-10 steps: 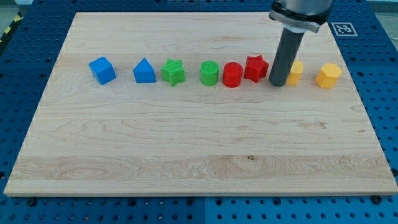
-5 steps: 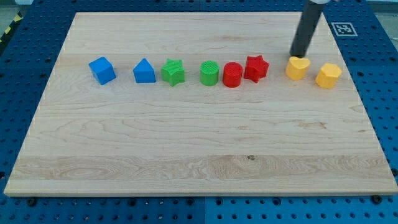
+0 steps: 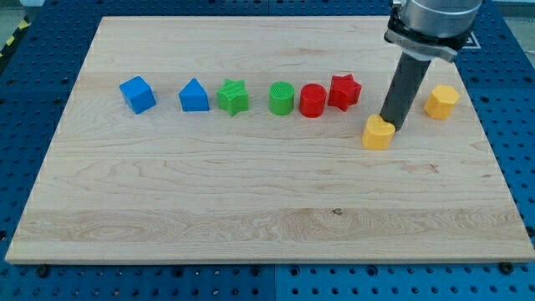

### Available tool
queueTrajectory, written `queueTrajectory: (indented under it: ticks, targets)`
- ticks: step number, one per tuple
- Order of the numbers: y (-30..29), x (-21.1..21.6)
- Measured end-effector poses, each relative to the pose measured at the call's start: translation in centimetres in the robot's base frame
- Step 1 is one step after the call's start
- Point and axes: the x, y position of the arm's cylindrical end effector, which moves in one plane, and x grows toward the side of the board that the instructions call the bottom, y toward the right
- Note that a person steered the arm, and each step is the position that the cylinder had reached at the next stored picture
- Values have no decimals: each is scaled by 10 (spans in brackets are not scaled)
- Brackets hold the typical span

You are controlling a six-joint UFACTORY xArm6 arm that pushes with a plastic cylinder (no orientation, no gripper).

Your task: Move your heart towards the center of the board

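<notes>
The yellow heart (image 3: 377, 133) lies on the wooden board (image 3: 251, 209), right of middle, below the row of blocks. My tip (image 3: 391, 127) touches the heart's upper right side. The dark rod rises from it toward the view's top right.
A row runs across the upper board: blue cube (image 3: 137, 94), blue block with a peaked top (image 3: 194, 96), green star (image 3: 233, 97), green cylinder (image 3: 282, 98), red cylinder (image 3: 312, 100), red star (image 3: 343, 91). A yellow hexagon (image 3: 440, 101) sits at the right.
My tip went from the row up behind the yellow heart, then came down and left. The heart has slid out of the row toward the view's bottom left.
</notes>
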Motion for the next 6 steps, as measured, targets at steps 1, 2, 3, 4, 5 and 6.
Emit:
queueTrajectory:
  ticks: [1, 2, 3, 4, 5, 6]
  targets:
    - [-2, 20]
    - [1, 34]
    - [-2, 41]
    - [-34, 41]
    - [-74, 41]
    - [-105, 41]
